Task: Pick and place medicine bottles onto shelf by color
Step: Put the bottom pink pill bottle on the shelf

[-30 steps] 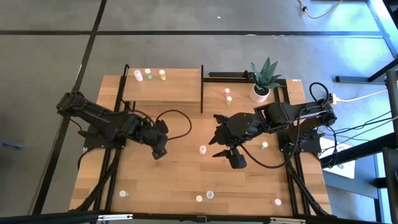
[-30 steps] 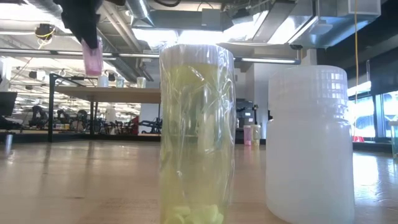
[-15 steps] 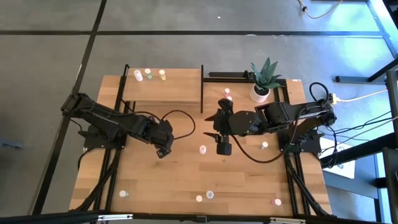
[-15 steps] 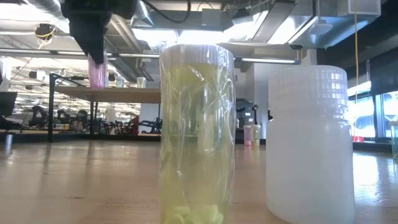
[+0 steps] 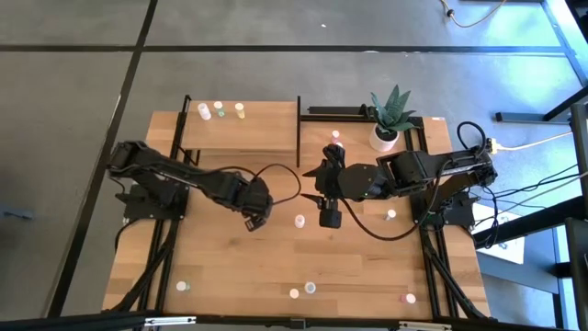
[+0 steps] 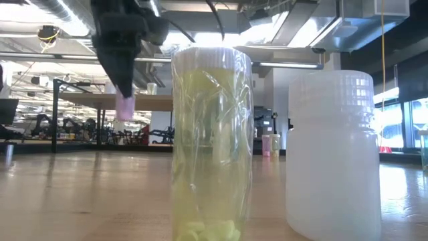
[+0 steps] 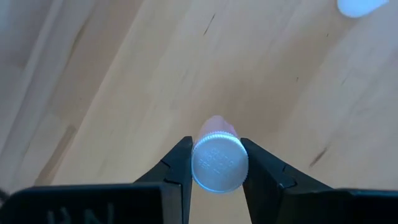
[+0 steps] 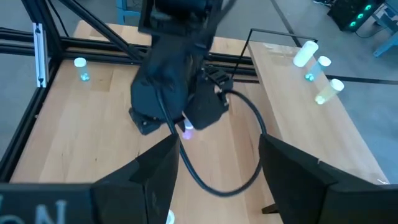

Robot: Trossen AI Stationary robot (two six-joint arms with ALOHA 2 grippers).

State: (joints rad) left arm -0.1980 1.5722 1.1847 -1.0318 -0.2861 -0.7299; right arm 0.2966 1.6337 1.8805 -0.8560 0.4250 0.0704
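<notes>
My left gripper point(image 5: 255, 219) is over the middle of the table, shut on a small pink bottle with a whitish cap point(image 7: 217, 163). The bottle hangs below the gripper in the low view point(image 6: 124, 106). My right gripper point(image 8: 217, 180) is open and empty just to the right point(image 5: 318, 186), pointing slantwise down toward the left gripper. The light-wood shelf point(image 5: 266, 133) stands at the far left with three bottles upright on it point(image 5: 219, 110). Another small bottle point(image 5: 299, 221) stands on the table between the grippers. My left gripper pinches the bottle's capped upper end point(image 7: 200, 163) between its two fingers, one on each side. The fingers come from above, pointing down. The bottle hangs below them, cap up, nearly upright point(image 6: 124, 106), lifted clear of the table.
Loose bottles stand near the front edge point(image 5: 310, 287) point(image 5: 182, 286) point(image 5: 409, 297) and at the right point(image 5: 391, 214). A yellow-green bottle point(image 6: 212, 140) and a white one point(image 6: 331, 154) stand right before the low camera. A potted plant point(image 5: 386, 124) is at the far right.
My left gripper has carried the pink bottle toward the table's right edge, and the bottle now sits lower in the low view. My right gripper drew back toward the far edge and turned to face the left arm, then kept still.
</notes>
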